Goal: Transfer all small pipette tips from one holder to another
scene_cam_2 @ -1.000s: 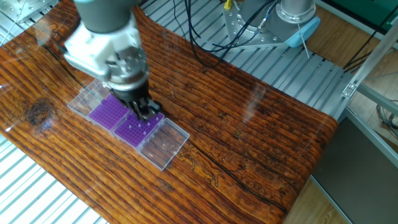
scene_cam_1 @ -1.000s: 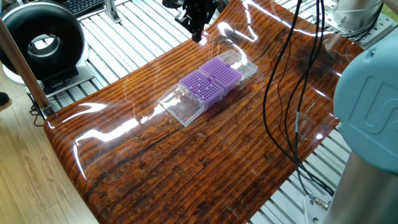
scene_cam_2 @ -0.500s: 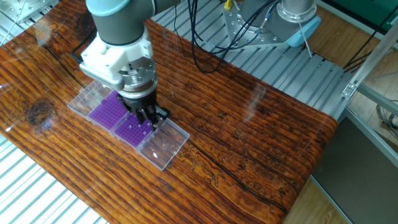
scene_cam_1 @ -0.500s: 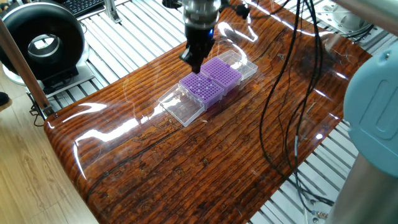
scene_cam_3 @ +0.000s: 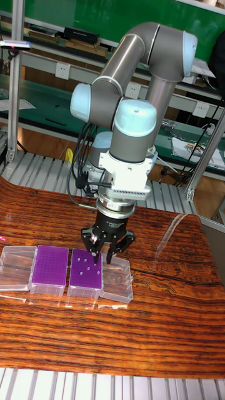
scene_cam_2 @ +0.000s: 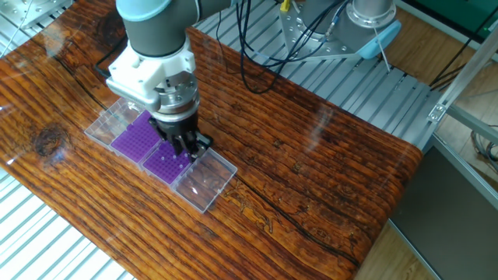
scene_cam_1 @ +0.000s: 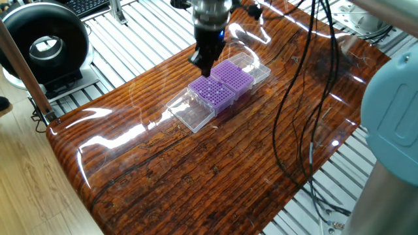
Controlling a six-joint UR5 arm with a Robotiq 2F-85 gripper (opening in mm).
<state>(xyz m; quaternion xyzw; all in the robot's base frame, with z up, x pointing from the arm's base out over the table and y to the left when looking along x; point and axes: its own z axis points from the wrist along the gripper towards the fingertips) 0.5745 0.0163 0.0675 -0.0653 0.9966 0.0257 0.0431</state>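
Note:
Two purple holders sit side by side, each in a clear box with its lid folded out. In the tall view the right holder (scene_cam_3: pixel 85 270) shows a few small white pipette tips, and I make out none in the left holder (scene_cam_3: pixel 51 267). My gripper (scene_cam_3: pixel 103 255) hangs straight down over the right holder's far edge. Its fingers stand a little apart, and I see nothing between them. That same holder (scene_cam_1: pixel 212 91) (scene_cam_2: pixel 167 162) lies under the gripper (scene_cam_1: pixel 205 67) (scene_cam_2: pixel 185 149) in both fixed views, with the other holder (scene_cam_1: pixel 234 75) (scene_cam_2: pixel 134 138) beside it.
Clear lids (scene_cam_2: pixel 204 180) (scene_cam_2: pixel 109 124) lie flat at both ends of the row. Black cables (scene_cam_1: pixel 294 98) hang over the wood-grain table (scene_cam_1: pixel 196 170). A black round device (scene_cam_1: pixel 42 46) stands off the table's left side. Slatted metal framing surrounds the table.
The gripper came down from well above the table to just over the holder within the first half second. Since then it has kept moving slowly.

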